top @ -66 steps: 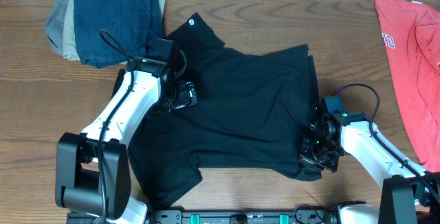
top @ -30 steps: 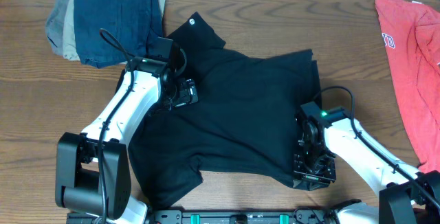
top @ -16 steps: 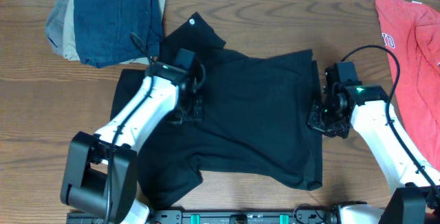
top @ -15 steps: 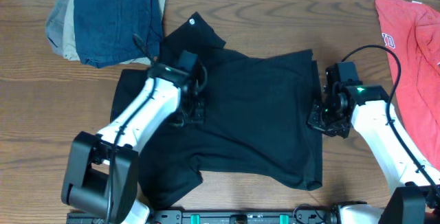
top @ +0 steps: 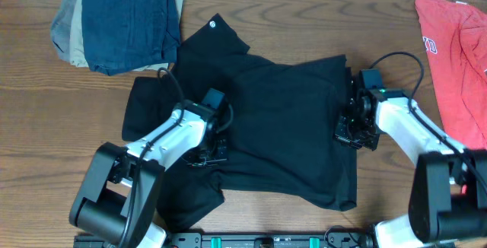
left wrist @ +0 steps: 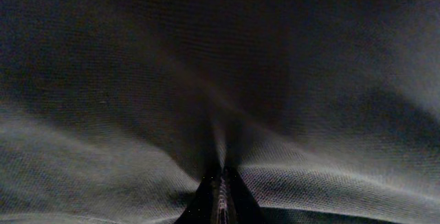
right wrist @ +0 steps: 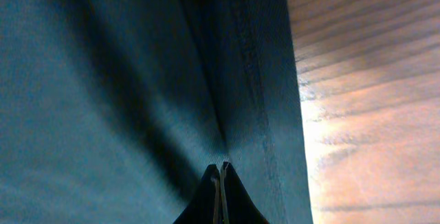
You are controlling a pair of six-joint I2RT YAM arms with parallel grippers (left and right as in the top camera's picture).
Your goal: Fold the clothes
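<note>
The clothes (top: 281,119), a black T-shirt with a small white round logo (top: 212,25) near its far corner, lie rumpled across the middle of the table. My left gripper (top: 209,155) presses down on the shirt's front-left part. In the left wrist view the left gripper (left wrist: 221,183) is shut, with a ridge of black fabric (left wrist: 206,59) pinched between its jaws. My right gripper (top: 351,134) sits at the shirt's right edge. In the right wrist view the right gripper (right wrist: 221,172) is shut on a crease of the cloth (right wrist: 103,80) beside the hem.
A folded pile of dark blue, tan and grey garments (top: 122,20) lies at the back left. A red T-shirt (top: 456,58) lies at the far right. Bare wooden table (top: 46,126) surrounds the shirt and shows right of the hem (right wrist: 364,114).
The left gripper has moved toward the front edge, down the shirt's left side. The right gripper slid back from the front-right corner to the right edge. Both have closed on fabric.
</note>
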